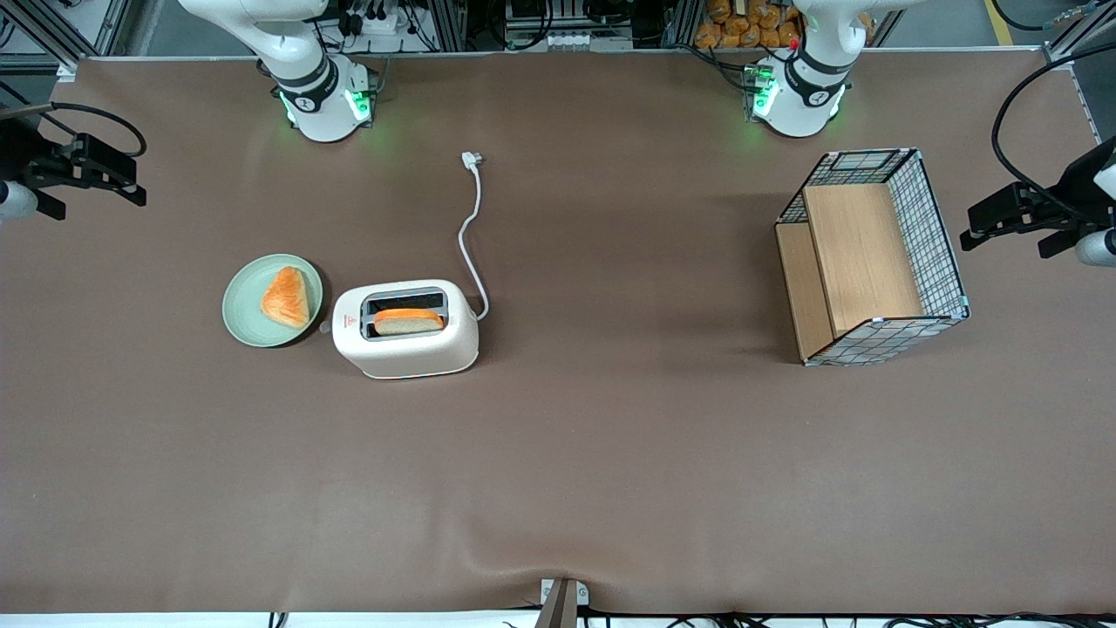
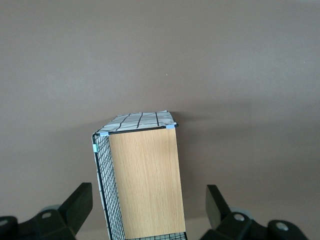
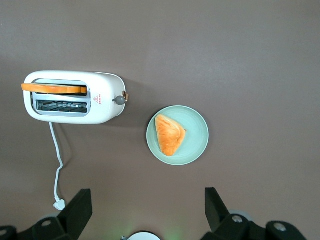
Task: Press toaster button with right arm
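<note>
The cream-white toaster [image 1: 410, 349] stands on the brown table with a slice of bread [image 1: 408, 321] in the slot nearer the front camera. Its small grey button [image 1: 324, 328] juts from the narrow end by the red triangle mark [image 1: 350, 322], facing the plate. My right gripper [image 1: 98, 205] hangs high above the table at the working arm's end, well apart from the toaster, open and empty. The right wrist view looks down on the toaster [image 3: 107, 107], its button [image 3: 119, 100] and the bread [image 3: 54, 88], with the gripper [image 3: 147, 210] wide open.
A green plate [image 1: 240, 318] with a pastry [image 1: 286, 296] lies right beside the button end; it also shows in the right wrist view [image 3: 197, 145]. The white cord [image 1: 471, 235] runs to its plug [image 1: 472, 159]. A wire basket with wooden boards [image 1: 872, 253] stands toward the parked arm's end.
</note>
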Controlling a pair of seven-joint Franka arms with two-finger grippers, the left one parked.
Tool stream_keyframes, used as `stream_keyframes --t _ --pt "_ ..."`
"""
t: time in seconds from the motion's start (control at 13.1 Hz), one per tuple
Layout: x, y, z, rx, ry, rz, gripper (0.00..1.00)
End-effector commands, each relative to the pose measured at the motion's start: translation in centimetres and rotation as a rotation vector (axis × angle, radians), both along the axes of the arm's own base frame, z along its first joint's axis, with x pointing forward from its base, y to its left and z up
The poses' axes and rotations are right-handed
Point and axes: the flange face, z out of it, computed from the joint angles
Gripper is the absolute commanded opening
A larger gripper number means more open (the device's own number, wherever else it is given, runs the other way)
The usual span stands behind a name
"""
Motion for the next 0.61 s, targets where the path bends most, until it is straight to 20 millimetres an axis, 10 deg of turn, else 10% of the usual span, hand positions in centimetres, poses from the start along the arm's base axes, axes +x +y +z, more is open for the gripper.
stream_keyframes --t 0.0,0.54 --pt "-0.1 -0.1 0.6 -0.010 -0.007 -0.008 1.00" --pt "0.5 -0.3 -0.5 -0.022 0.010 -0.018 1.00"
